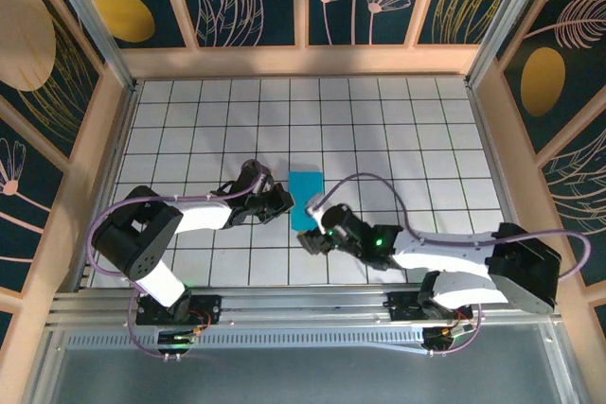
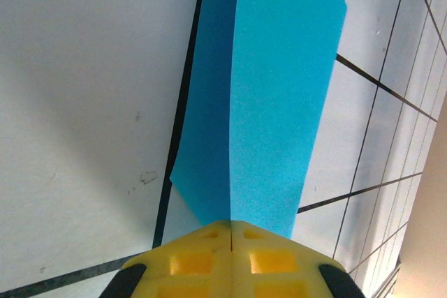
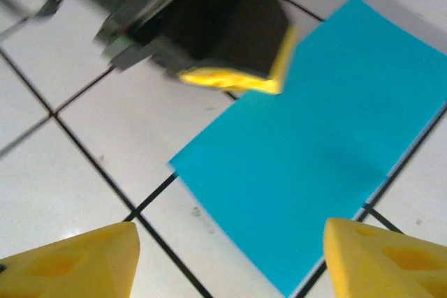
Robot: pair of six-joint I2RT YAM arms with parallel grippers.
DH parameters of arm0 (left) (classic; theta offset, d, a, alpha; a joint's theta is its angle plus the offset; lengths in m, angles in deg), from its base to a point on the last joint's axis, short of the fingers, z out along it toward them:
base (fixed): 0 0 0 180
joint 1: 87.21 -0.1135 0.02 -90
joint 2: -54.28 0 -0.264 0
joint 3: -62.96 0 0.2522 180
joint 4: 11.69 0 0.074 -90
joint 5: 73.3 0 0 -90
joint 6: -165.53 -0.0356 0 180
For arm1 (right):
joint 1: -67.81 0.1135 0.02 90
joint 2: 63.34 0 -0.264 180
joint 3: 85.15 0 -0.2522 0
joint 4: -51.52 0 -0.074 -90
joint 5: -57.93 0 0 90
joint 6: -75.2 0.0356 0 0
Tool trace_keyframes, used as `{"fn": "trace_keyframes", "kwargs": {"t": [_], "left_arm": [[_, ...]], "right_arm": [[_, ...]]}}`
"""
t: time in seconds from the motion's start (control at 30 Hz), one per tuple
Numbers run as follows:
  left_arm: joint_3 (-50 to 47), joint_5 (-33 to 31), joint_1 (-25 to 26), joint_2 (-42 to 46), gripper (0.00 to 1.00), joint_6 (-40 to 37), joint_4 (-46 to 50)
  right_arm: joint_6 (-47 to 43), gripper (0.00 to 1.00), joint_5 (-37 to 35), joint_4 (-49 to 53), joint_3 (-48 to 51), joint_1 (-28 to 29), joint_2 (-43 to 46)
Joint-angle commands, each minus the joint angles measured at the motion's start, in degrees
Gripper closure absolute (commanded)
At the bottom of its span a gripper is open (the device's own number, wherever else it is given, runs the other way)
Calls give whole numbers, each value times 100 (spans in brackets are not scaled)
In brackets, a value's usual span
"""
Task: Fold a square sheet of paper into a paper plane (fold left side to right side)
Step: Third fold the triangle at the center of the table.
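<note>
The square sheet of paper lies folded into a narrow upright rectangle near the middle of the tiled worktop, a little towards the arms. The left pincer is closed on its left edge; in the left wrist view the yellow fingers meet with the blue paper running out from between them, one flap raised along a crease. The right pincer hovers at the sheet's near end with its jaws spread wide, gripping nothing.
</note>
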Motion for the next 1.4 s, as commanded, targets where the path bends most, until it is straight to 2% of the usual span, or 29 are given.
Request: {"fn": "trace_keyframes", "kwargs": {"t": [0.0, 0.27, 0.4, 0.67, 0.87, 0.93, 1.1, 1.17, 1.23, 1.37], "left_arm": [[-36, 70, -17, 103, 100, 396, -27], [-34, 53, -14, 120, 100, 367, -5], [-34, 33, -21, 143, 100, 354, 39], [-34, 9, -19, 161, 100, 330, 83], [0, 24, -15, 151, 99, 287, 92], [48, 27, -16, 159, 93, 217, 160], [245, -126, -35, 319, 79, -219, 712], [296, -190, -68, 432, 74, -387, 937], [309, -215, -158, 594, 63, -542, 1123], [334, -254, -372, 901, 58, -831, 1377]], "right_arm": [[-469, 26, -1332, -284, -103, 445, -509], [-718, 25, -1588, -425, -757, 592, -1598], [-830, 30, -1667, -611, -903, 556, -1783], [-799, 55, -1608, -414, -987, 483, -1853], [-692, 88, -1480, -239, -1023, 484, -1882], [-625, 100, -1425, -196, -1006, 467, -1862], [-358, 100, -909, -73, -947, 322, -1665], [-223, 100, -474, -58, -889, 176, -1490], [-51, 100, 65, -75, -803, -18, -1303], [273, 100, 1018, -218, -575, -416, -968]]}}
